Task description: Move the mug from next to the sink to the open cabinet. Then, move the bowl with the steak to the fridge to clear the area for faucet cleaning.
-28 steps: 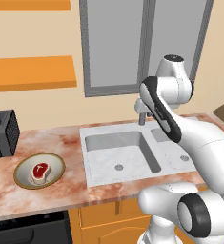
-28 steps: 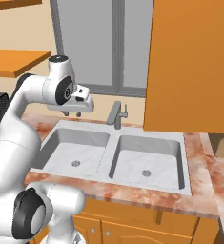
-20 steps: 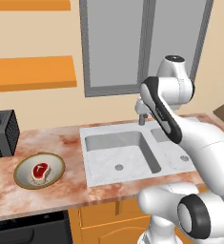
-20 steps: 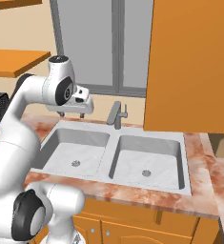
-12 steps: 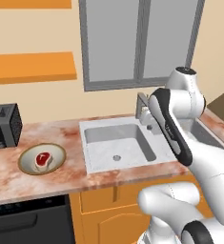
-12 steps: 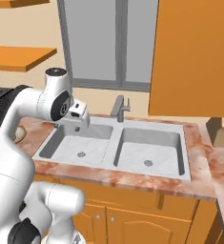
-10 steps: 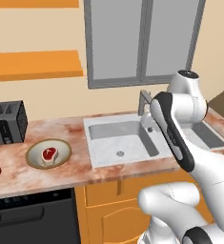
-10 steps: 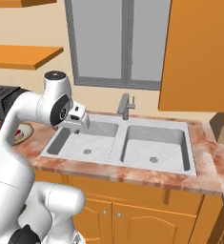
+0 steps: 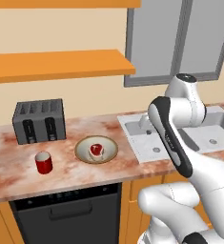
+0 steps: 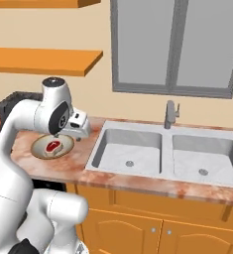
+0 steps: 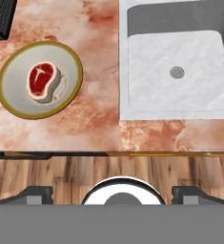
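Locate the table point(image 9: 61, 174) first: the sink point(image 10: 162, 151) occupies its right part, the toaster point(image 9: 38, 120) stands at the left rear. The bowl point(image 9: 96, 149) with the steak point(image 9: 96, 150) lies between them. The mug point(image 9: 44, 163), your first target, stands upright beyond the bowl, away from the sink. The fingers point(image 11: 112, 194) hang above the table edge, spread wide and empty: you must travel left, past the bowl.

Mid-frame on the bench point(image 9: 8, 174) the bowl point(image 9: 96, 149) holds the steak point(image 9: 96, 150). A red mug point(image 9: 44, 163) stands to its left (toaster point(image 9: 38, 121) behind), and the sink point(image 9: 147, 141) lies at right.
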